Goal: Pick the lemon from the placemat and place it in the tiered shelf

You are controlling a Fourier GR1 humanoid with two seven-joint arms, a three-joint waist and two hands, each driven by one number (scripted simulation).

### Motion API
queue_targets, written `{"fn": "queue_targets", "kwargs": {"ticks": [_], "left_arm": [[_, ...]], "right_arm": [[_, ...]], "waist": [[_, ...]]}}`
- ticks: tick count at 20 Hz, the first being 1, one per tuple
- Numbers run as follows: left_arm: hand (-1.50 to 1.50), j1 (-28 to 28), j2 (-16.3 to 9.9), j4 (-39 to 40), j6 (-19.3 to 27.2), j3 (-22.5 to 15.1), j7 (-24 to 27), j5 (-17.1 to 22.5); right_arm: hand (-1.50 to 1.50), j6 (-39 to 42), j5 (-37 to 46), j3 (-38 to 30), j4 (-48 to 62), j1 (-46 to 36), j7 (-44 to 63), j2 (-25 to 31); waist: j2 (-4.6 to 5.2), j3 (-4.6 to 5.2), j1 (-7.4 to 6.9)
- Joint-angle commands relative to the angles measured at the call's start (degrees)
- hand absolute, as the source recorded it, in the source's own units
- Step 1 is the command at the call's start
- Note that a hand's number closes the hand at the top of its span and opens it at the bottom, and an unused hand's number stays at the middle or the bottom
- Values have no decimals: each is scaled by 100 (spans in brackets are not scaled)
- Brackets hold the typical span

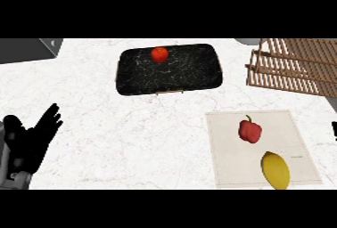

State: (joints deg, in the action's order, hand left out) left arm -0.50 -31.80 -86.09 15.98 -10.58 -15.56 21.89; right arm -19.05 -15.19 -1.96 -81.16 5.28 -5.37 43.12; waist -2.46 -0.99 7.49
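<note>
Lemon (276,169) lies on placemat (262,148), at the mat's near right corner, nothing touching it. Red bell pepper (250,131) also on mat, just beyond lemon, towards centre. L hand (31,136) well left of mat at view edge, fingers straight & spread, holding nothing. R hand (334,131): only a dark sliver just right of mat, fingers – can't tell. Beyond mat, up-left: black marble tray (197,71) w/ tomato (159,54) at its far edge. Wooden tiered shelf (296,67) beyond mat, far right.
</note>
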Motion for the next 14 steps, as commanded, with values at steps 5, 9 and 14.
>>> {"fn": "queue_targets", "kwargs": {"ticks": [5, 9, 14], "left_arm": [[0, -267, 473, 281, -121, 225, 69, 399], [0, -252, 718, 160, 41, 24, -22, 160], [0, -150, 731, 194, -145, 114, -67, 141]], "right_arm": [[-150, 784, -460, -950, -1184, 2272, -1327, 416], [-150, 1151, -389, -1035, -1944, 3278, -1408, 596], [-150, 1162, -212, -1278, -3195, 4110, -569, 982]], "waist": [[150, 127, -72], [175, 130, -183], [220, 144, -365]]}}
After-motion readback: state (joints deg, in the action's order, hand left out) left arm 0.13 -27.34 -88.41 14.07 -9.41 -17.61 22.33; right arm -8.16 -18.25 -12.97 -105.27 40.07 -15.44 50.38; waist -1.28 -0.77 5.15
